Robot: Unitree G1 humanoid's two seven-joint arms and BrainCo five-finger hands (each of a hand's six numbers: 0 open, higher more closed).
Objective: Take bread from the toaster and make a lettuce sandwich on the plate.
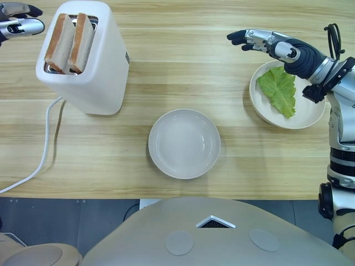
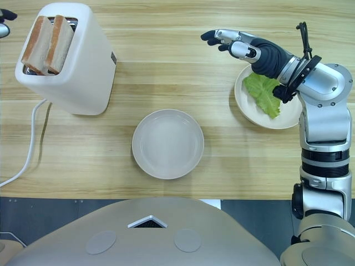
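Pale wooden planks make up the table [image 1: 166,83], their grain running left to right, and a strip of dark grey floor [image 1: 66,216] shows past its near edge. A white toaster [image 1: 94,72] stands at the far left with two slices of bread [image 1: 60,41] upright in its slots. Its white cord [image 1: 47,138] trails toward the near left edge. A small dark mark on the toaster's right side is too small to read.

A bare white plate [image 1: 184,144] sits near the middle of the table. At the right, a second dish [image 1: 260,108] holds a leaf of lettuce [image 1: 280,88].

The right hand [image 1: 266,41] hangs over the far rim of that dish, fingers stretched out and released, grasping nothing. The left hand [image 1: 19,22] is just left of the toaster's top, its visible fingers extended toward it and holding nothing.
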